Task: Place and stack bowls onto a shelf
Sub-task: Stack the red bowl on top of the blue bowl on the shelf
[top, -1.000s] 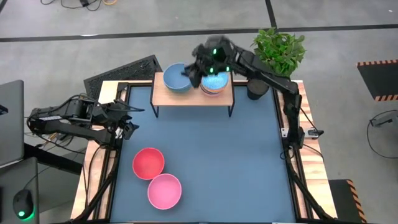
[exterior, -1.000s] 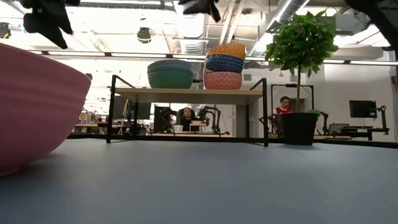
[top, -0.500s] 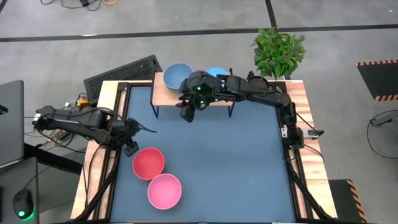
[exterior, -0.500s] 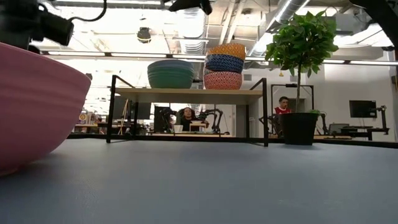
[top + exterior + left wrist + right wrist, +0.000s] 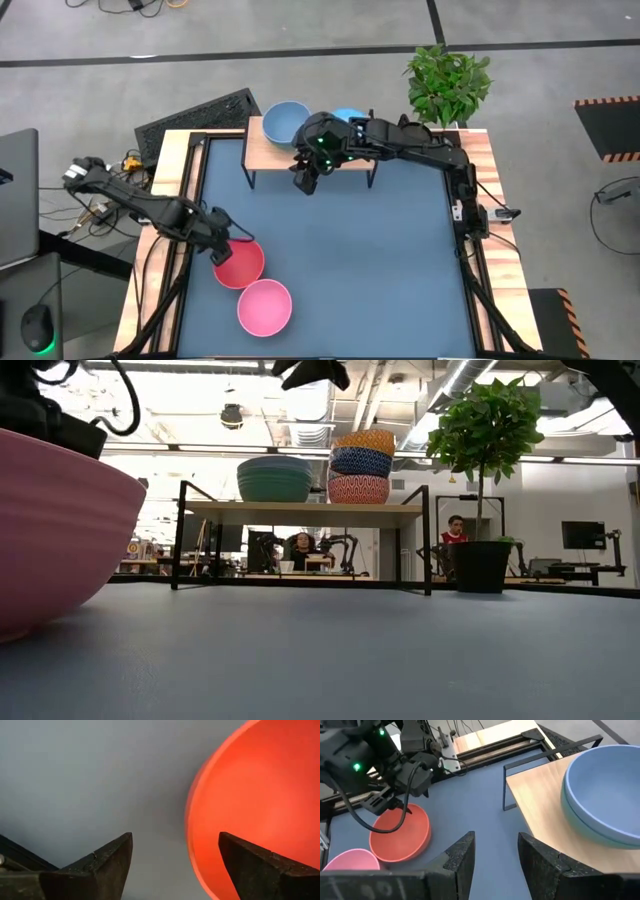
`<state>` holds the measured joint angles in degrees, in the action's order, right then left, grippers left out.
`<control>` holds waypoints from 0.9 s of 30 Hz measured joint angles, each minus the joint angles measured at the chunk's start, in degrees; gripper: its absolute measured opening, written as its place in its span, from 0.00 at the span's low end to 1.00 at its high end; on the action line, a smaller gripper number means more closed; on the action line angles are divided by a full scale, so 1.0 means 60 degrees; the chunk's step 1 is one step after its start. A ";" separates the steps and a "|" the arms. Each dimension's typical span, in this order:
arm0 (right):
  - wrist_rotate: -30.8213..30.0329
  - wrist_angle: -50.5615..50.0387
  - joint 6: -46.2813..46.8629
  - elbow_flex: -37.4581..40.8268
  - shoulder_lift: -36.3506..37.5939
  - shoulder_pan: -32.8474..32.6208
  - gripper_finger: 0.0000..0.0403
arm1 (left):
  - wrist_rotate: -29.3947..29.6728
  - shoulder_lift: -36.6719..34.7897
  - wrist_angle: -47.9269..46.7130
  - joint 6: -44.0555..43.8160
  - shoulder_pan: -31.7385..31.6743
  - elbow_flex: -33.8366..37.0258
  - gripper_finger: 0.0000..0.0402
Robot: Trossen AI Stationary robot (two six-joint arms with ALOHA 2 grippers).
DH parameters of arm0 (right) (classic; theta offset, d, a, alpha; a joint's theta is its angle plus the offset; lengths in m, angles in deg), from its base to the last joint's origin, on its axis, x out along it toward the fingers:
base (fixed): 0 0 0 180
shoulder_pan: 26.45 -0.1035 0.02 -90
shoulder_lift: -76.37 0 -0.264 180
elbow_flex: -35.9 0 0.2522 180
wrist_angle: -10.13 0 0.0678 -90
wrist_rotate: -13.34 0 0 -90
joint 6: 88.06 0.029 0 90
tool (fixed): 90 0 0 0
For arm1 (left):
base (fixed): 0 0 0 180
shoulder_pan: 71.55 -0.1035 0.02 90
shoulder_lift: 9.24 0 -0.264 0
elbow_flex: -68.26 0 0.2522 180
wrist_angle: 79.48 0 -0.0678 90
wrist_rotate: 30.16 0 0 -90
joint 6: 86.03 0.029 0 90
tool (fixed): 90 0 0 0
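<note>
Left end effector (image 5: 232,243), fingers spread, now down at red bowl (image 5: 240,263) rim, 10 o'clock edge; was clear of it before. Right end effector (image 5: 305,180) spread, now lower, before shelf (image 5: 262,155). Pink bowl (image 5: 265,306) on table (image 5: 360,260).

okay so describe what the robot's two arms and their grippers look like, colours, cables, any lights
Both arms are dark, jointed and slim. The right arm carries small green lights by its wrist, near the right gripper. The left arm has loose black cables looping along it, toward the left gripper. The fingers are matte black, wedge-shaped and tapering to points.
</note>
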<state>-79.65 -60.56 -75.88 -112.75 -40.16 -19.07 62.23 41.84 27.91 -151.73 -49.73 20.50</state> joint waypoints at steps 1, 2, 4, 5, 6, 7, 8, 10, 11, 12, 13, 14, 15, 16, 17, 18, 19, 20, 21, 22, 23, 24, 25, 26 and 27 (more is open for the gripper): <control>-0.0001 -0.0003 -0.0004 0.0000 0.0001 0.0000 0.43 | 0.0044 0.0121 0.0030 -0.0107 0.0020 0.0000 0.69; 0.0000 -0.0011 -0.0004 0.0000 0.0004 0.0000 0.43 | 0.0048 0.0225 0.0054 -0.0171 0.0025 0.0003 0.67; 0.0000 -0.0015 -0.0005 0.0000 0.0004 0.0000 0.43 | 0.0047 0.0441 0.0060 -0.0246 0.0022 0.0007 0.60; 0.0001 -0.0032 -0.0005 0.0000 0.0004 0.0000 0.43 | 0.0043 0.0553 0.0060 -0.0250 0.0022 0.0007 0.55; 0.0004 -0.0053 -0.0007 0.0000 0.0004 0.0000 0.43 | 0.0043 0.0676 0.0059 -0.0249 0.0022 0.0007 0.50; 0.0004 -0.0079 -0.0007 0.0000 0.0004 0.0000 0.43 | 0.0043 0.0817 0.0058 -0.0246 0.0022 0.0007 0.44; 0.0004 -0.0136 -0.0007 0.0000 0.0004 0.0000 0.43 | 0.0036 0.0963 0.0055 -0.0248 0.0022 0.0007 0.38; 0.0004 -0.0338 -0.0007 0.0000 0.0004 -0.0005 0.43 | -0.0026 0.1259 0.0053 -0.0246 0.0022 0.0007 0.24; 0.0005 -0.0431 -0.0008 0.0000 0.0004 -0.0018 0.43 | -0.0064 0.1386 0.0054 -0.0248 0.0020 0.0007 0.17; 0.0004 -0.0523 -0.0008 0.0000 0.0004 -0.0029 0.43 | -0.0093 0.1493 0.0056 -0.0284 0.0018 0.0007 0.10; 0.0007 -0.0600 -0.0011 0.0000 0.0004 -0.0033 0.43 | -0.0092 0.1562 0.0047 -0.0424 0.0017 0.0006 0.06; 0.0007 -0.0661 -0.0011 0.0000 0.0004 -0.0036 0.43 | -0.0096 0.1577 0.0026 -0.0595 0.0014 -0.0012 0.04; 0.0007 -0.0746 -0.0005 0.0000 0.0004 -0.0037 0.43 | -0.0099 0.1572 0.0039 -0.0770 0.0014 -0.0026 0.03; 0.0005 -0.0850 0.0031 0.0000 0.0004 -0.0040 0.43 | -0.0096 0.1548 -0.0023 -0.0911 0.0014 -0.0049 0.03; 0.0005 -0.0936 0.0149 0.0000 0.0004 -0.0038 0.43 | -0.0072 0.1505 -0.0134 -0.1043 0.0014 -0.0140 0.02; 0.0007 -0.0992 0.0262 0.0000 0.0004 -0.0011 0.43 | -0.0006 0.1457 -0.0198 -0.1173 0.0014 -0.0269 0.01; 0.0007 -0.1020 0.0392 0.0000 0.0004 0.0021 0.43 | 0.0182 0.1372 -0.0387 -0.1323 0.0019 -0.0433 0.01; 0.0006 -0.1017 0.0513 0.0000 0.0004 0.0053 0.43 | 0.0454 0.1236 -0.0662 -0.1469 0.0018 -0.0632 0.00; 0.0004 -0.0998 0.0643 0.0000 0.0004 0.0095 0.43 | 0.0699 0.1105 -0.0876 -0.1667 -0.0001 -0.0836 0.00; 0.0004 -0.0974 0.0753 0.0000 0.0004 0.0114 0.43 | 0.0967 0.1008 -0.1122 -0.1783 -0.0011 -0.1104 0.00; 0.0000 -0.0942 0.0806 0.0000 0.0004 0.0124 0.43 | 0.1298 0.0906 -0.1372 -0.1958 -0.0011 -0.1369 0.00; -0.0004 -0.0902 0.0870 0.0000 0.0004 0.0127 0.43 | 0.1596 0.0793 -0.1670 -0.2141 -0.0015 -0.1618 0.00; -0.0004 -0.0832 0.0896 0.0000 0.0004 0.0127 0.43 | 0.1915 0.0714 -0.2051 -0.2354 -0.0018 -0.1936 0.00; 0.0000 -0.0724 0.0903 0.0000 0.0004 0.0117 0.43 | 0.2260 0.0645 -0.2284 -0.2577 -0.0018 -0.2224 0.00; 0.0000 -0.0552 0.0915 0.0000 0.0004 0.0115 0.43 | 0.2639 0.0596 -0.2573 -0.2829 -0.0018 -0.2533 0.00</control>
<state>-79.65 -63.87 -70.39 -112.75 -40.14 -18.38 78.07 45.42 12.47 -168.70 -49.84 5.30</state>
